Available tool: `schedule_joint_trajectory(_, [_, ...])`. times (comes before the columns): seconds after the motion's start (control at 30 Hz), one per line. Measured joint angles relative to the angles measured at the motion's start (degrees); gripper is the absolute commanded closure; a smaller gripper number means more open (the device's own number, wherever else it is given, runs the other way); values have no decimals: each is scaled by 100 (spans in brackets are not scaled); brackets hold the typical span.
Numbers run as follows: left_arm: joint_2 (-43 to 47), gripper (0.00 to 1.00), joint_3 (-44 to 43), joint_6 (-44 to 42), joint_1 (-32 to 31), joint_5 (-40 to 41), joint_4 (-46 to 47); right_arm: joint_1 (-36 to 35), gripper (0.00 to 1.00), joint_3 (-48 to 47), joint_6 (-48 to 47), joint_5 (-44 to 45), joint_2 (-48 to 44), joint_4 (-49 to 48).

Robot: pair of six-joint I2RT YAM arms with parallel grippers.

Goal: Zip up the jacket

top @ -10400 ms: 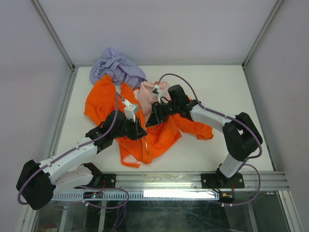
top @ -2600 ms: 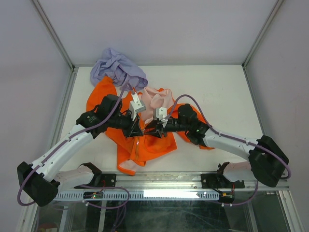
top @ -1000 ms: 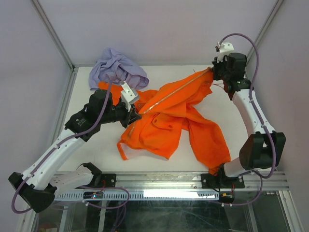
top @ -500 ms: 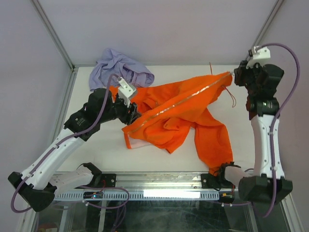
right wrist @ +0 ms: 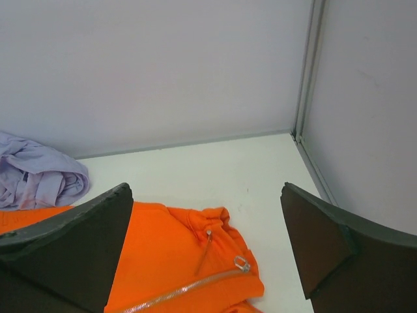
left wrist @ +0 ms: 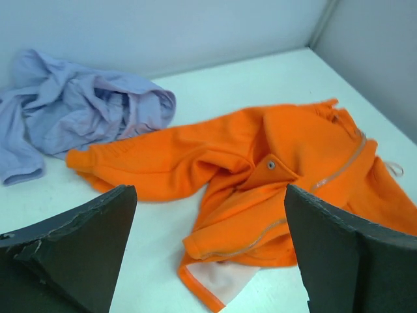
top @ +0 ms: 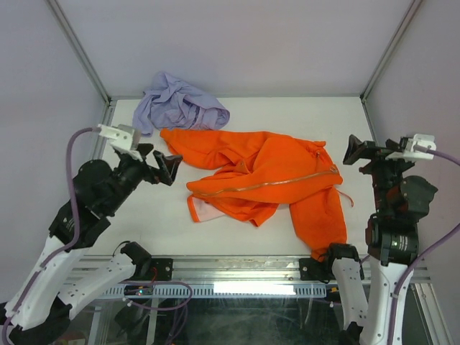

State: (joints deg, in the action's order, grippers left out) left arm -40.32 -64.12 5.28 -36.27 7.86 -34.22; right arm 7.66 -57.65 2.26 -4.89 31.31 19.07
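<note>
Fingers [left wrist: 78, 248] spread wide, left gripper [top: 159, 167] and right gripper [top: 370, 149] empty. Risk: careless grab tugging open zipper [top: 280, 181] of rumpled bright orange fabric jacket [top: 251, 162].

The top view looks down from above and behind the arm bases onto the whole table [top: 302, 122]. The left wrist view, well back, looks past the left tool [left wrist: 207, 192] at the jacket [left wrist: 260, 163] and lavender garment [left wrist: 78, 114]. The right wrist view, past the right tool [right wrist: 207, 189], faces the far right corner, sharing parts of both.
</note>
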Motion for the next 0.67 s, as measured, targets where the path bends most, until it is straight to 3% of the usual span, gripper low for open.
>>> schedule_joint_trajectory(0.4, [2553,1,1530,1056,0,1843,605,-4,1,599,654,603,-1631,1180])
schedule_joint_trajectory(0.67, [2745,1,1692,1314,0,2153,682,-4,1,658,960,573,-1587,1515])
